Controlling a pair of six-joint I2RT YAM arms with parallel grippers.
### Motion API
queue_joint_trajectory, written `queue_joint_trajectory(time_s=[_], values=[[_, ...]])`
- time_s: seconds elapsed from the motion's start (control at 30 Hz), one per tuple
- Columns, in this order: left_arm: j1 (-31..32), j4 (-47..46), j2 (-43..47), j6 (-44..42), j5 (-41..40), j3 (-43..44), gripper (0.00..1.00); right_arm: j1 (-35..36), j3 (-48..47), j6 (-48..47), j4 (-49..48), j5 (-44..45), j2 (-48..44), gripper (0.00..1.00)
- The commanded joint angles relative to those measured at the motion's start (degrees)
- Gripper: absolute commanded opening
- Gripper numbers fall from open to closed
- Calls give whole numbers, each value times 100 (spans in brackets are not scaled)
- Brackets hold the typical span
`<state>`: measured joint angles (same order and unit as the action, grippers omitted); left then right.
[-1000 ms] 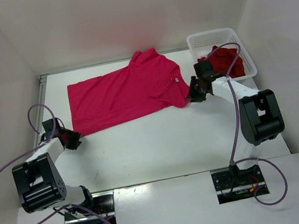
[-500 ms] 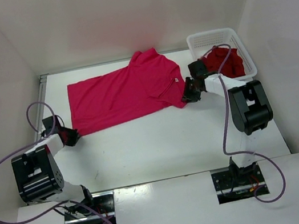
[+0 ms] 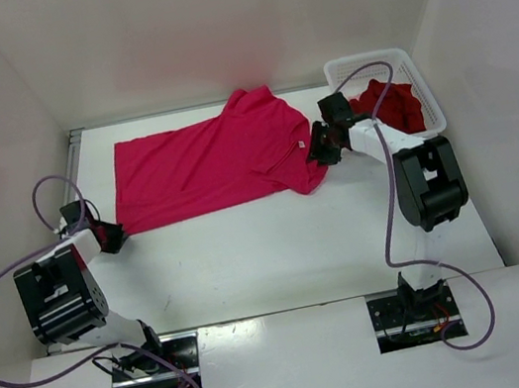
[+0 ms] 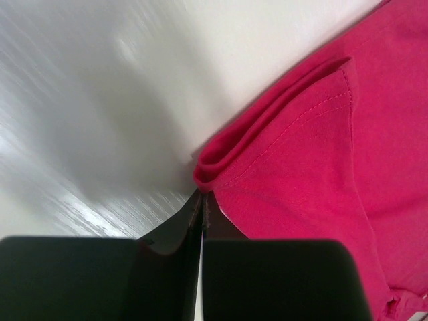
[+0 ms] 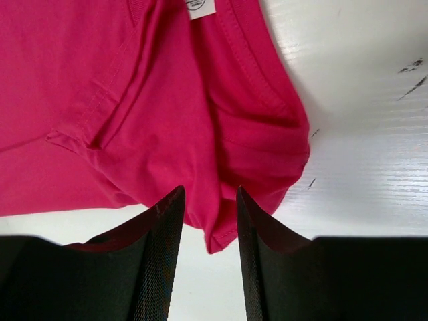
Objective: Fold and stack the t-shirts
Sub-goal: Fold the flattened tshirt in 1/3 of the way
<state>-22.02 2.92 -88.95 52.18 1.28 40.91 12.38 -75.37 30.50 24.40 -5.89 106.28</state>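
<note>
Overhead, the magenta-pink t-shirt lay spread flat on the white tabletop, toward the far edge. Its hem faced the left edge, and its collar and sleeves pointed toward the right.

Left gripper: at the shirt's near-left corner, close to the tabletop's left edge. Fingers were pressed together, pinching the folded-over corner of the hem. A small roll of cloth stood out right at the tips. The stitched hem line ran up and away from the pinch in the wrist view.

Right gripper: over the shirt's right end, just beside the collar. Fingers were spread apart, nothing clamped. Rumpled pink cloth lay below and between the two fingertips. A seamed edge showed to the left, and a white neck label sat at the top of the wrist view. Whether the tips touched the cloth could not be told.

White mesh basket: far-right corner of the tabletop, right of the spread shirt. The dark red t-shirt sat bunched inside it, partly behind the right arm's cable.
</note>
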Motion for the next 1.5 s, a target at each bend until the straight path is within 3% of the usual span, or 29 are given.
queue_joint_trajectory(time_s=[0.0,0.37,0.77,0.97,1.13,1.47], values=[[-197,94,-96,-287,-146,268,0,80,-179,-123,-5,-157,164,43],[-417,148,-395,-393,-31,506,0,370,-188,-123,-190,-922,692,41],[-417,95,-395,-446,83,453,0,370,-355,-71,-261,-625,702,34],[-417,148,-343,-499,83,515,0,370,-355,34,-322,-554,701,7],[-417,200,-343,-499,83,515,0,370,-750,35,-156,-37,701,5],[-417,253,-343,-551,-22,629,0,98,-1874,-395,205,132,1333,3]])
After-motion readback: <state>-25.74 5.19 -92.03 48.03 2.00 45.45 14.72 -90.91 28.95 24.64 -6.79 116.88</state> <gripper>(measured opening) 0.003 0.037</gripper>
